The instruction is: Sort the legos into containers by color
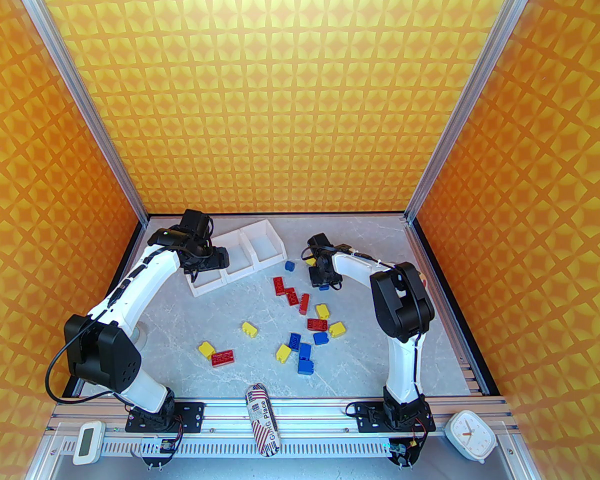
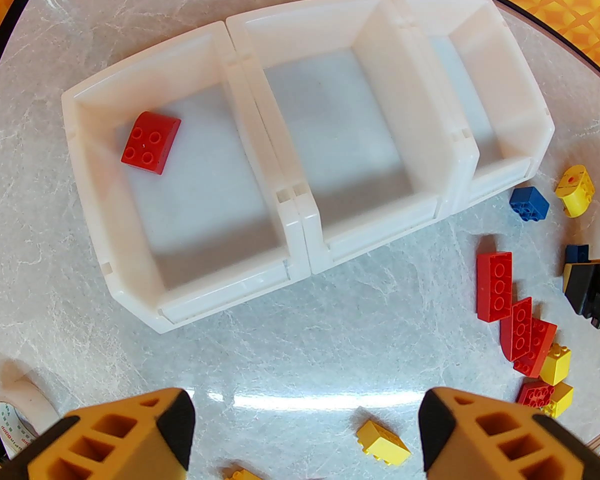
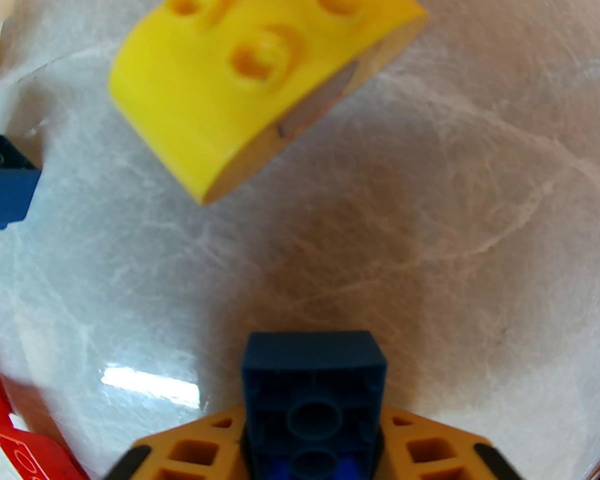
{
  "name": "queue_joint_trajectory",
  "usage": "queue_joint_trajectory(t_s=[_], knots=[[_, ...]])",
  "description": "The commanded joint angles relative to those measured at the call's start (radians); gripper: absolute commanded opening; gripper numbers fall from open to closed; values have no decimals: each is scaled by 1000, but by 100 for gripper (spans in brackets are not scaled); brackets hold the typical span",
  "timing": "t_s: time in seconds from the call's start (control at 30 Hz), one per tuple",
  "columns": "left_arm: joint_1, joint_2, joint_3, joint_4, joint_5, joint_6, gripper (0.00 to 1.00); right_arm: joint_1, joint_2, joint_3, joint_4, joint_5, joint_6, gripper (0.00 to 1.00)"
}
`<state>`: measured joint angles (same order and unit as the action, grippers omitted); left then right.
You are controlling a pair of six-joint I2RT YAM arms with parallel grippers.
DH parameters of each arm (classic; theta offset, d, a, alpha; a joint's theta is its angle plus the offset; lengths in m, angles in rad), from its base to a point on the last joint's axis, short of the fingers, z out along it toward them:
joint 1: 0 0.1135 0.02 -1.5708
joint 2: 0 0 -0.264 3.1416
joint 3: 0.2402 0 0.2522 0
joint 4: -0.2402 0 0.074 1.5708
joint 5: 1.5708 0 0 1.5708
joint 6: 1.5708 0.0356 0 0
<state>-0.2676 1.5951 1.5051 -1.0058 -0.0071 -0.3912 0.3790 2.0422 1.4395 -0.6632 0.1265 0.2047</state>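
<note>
Blue square plastic brick [image 3: 313, 368]: likely rigid, light, slick; your right gripper [image 3: 312, 443] clamps its flat sides. Left gripper [image 2: 307, 418] fingers apart.

Left pincer [image 2: 307, 418] spread wide, arm [image 1: 145, 280] stretched forward, right pincer [image 3: 312, 420] low — clamped on blue lego [image 3: 312, 363]

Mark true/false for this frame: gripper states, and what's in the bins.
1. The right gripper is shut on a blue brick. True.
2. The left gripper is clamped shut. False: it is open and empty, above the table in front of the bins.
3. One red brick lies in an end bin. True.
4. The middle bin holds several bricks. False: it is empty.
</note>
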Motion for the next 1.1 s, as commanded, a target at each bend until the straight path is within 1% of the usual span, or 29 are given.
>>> queue_joint_trajectory(t_s=[0.0,0.13,0.27,0.43,0.6,0.87,1.07], knots=[[-4,-33,2,-28,20,11,78,-2,-1,44,-46,-9,-18,30],[-4,-41,-3,-31,19,17,78,44,-43,97,-86,-10,-42,28],[-5,-42,-10,-36,15,9,78,125,-53,196,-109,-37,-35,28],[-4,-54,-21,-38,15,5,78,215,-36,301,-68,-79,9,28],[-5,-73,-33,-40,12,5,78,291,11,395,-12,-85,45,28],[-4,-102,-51,-59,-10,12,77,339,116,473,180,-106,152,28],[-4,-116,-59,-71,-12,0,77,350,242,625,200,-102,177,27]])
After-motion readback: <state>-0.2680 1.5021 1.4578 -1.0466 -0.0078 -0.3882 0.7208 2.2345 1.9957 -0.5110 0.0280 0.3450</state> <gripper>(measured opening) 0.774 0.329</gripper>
